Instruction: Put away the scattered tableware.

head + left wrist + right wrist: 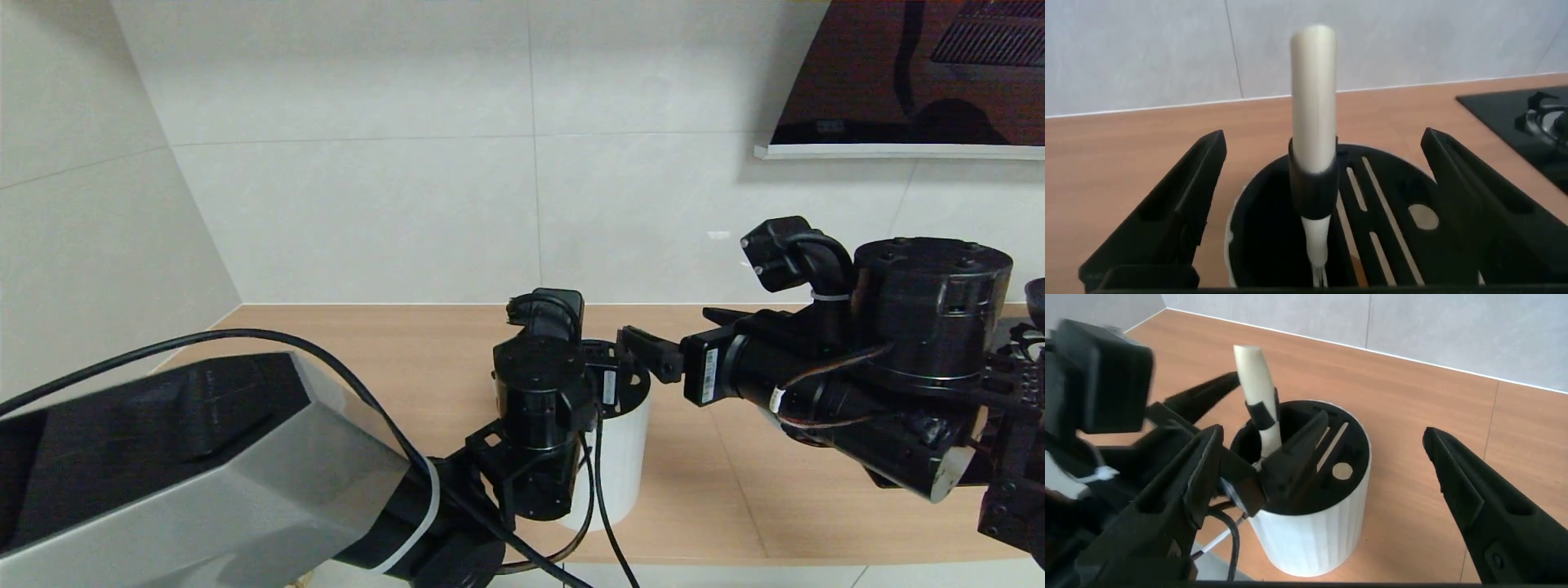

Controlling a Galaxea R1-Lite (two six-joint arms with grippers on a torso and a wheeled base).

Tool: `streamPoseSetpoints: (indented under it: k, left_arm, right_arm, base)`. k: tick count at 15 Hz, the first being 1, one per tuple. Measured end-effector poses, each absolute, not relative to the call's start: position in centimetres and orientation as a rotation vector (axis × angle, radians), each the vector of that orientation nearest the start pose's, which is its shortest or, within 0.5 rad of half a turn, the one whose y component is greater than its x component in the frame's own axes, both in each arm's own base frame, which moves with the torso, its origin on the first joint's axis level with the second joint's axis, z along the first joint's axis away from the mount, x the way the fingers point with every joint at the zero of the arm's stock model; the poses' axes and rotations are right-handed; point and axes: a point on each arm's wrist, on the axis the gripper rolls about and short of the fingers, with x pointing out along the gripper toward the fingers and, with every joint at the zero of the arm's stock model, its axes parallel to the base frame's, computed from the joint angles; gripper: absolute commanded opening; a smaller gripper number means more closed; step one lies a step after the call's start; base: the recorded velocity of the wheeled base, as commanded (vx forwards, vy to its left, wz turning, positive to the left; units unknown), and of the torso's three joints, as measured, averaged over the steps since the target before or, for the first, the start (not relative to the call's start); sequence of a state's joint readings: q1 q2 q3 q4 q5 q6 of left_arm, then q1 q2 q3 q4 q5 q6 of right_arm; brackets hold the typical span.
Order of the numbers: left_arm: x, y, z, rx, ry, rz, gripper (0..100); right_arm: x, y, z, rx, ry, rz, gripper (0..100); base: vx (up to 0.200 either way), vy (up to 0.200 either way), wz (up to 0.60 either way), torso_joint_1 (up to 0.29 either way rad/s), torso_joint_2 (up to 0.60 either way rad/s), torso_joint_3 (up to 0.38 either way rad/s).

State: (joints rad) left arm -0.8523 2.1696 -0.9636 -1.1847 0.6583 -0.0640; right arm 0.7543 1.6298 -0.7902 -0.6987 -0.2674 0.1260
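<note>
Utensil (1313, 106) tip hidden inside holder (1319, 531); left jaws wide astride handle (1253, 376), right jaws wide.

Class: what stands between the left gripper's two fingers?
A cream-handled utensil, standing in the white holder, apart from both fingers; the left wrist view shows it.
</note>
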Motion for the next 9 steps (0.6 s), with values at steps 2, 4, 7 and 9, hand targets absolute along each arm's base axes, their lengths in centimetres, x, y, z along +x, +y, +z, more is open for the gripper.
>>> streamPoseSetpoints:
  k: [2,4,7,9]
  left_arm:
    - [26.1,-27.9,12.3,-0.053,0.017,-0.244,100]
    - [24.6,-25.8,15.0,-0.080,-0.015,-0.313,100]
    - [21.9,-21.0,19.5,-0.129,-0.101,-0.432,100]
    - [19.9,-17.2,21.5,-0.136,-0.133,-0.448,100]
  right_arm:
    - [21.9,19.2,20.6,0.055,0.153,0.463,100]
    - [22.2,18.6,20.9,0.064,0.142,0.440,100]
    - [22.4,16.4,21.6,0.082,0.113,0.358,100]
    - [22.0,14.9,22.3,0.095,0.085,0.309,100]
  base:
    - [0.000,0.000,0.00,0.000,0.00,0.000]
    - [0.000,0.000,0.00,0.000,0.00,0.000]
    - [0.000,0.000,0.00,0.000,0.00,0.000]
    - [0.000,0.000,0.00,0.000,0.00,0.000]
